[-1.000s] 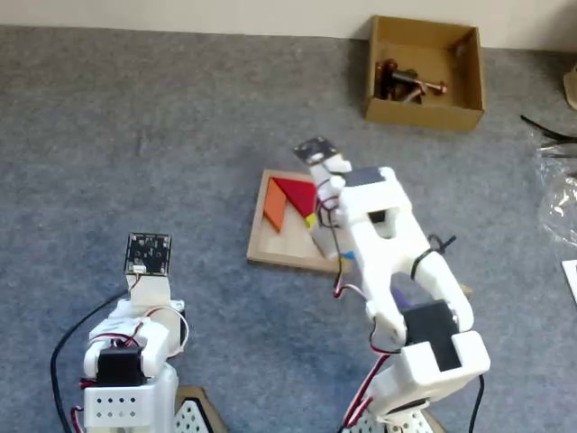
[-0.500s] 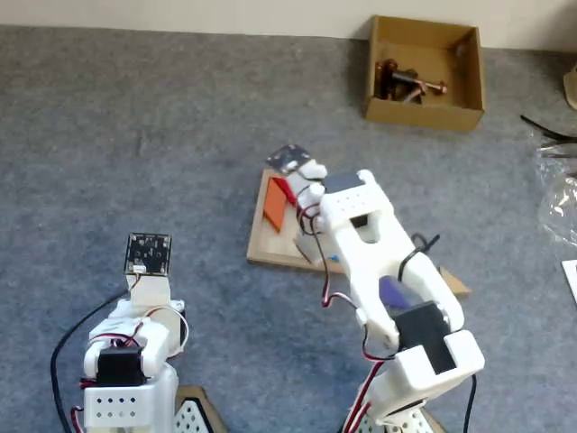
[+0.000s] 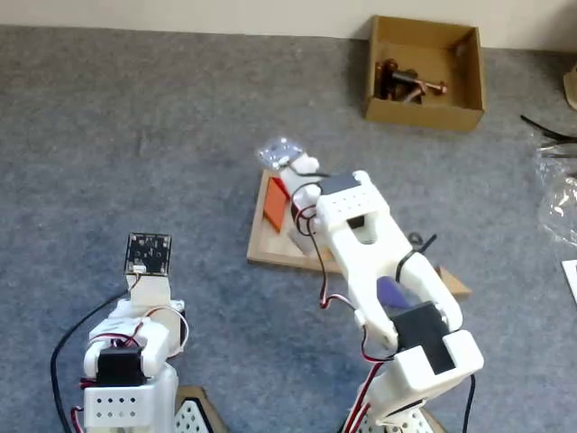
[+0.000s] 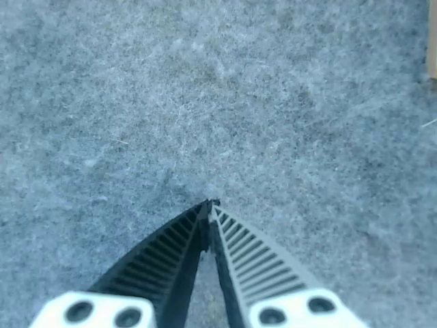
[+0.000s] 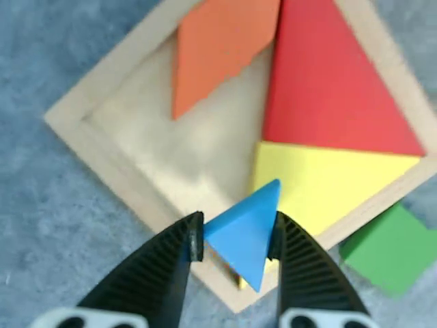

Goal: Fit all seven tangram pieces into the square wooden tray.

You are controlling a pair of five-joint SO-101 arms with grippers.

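The square wooden tray [image 5: 74, 128] holds an orange parallelogram [image 5: 218, 48], a large red triangle [image 5: 328, 82] and a yellow triangle [image 5: 321, 184]. My right gripper [image 5: 235, 232] is shut on a small blue triangle [image 5: 244, 229], held over the tray's near rim beside the yellow piece. A green piece [image 5: 386, 253] lies on the carpet just outside the tray. In the high view the right arm [image 3: 361, 234] covers most of the tray [image 3: 270, 248]; the orange piece [image 3: 272, 206] shows. A purple piece [image 3: 389, 290] lies under that arm. My left gripper [image 4: 210, 203] is shut over bare carpet.
A cardboard box [image 3: 424, 72] with metal parts stands at the back right. A plastic bag [image 3: 559, 198] and cables lie at the right edge. A tan wooden edge [image 3: 453, 283] sticks out beside the right arm. Grey carpet covers the table.
The right arm has swung left across the tray with the blue triangle in its gripper. The left arm has not moved.
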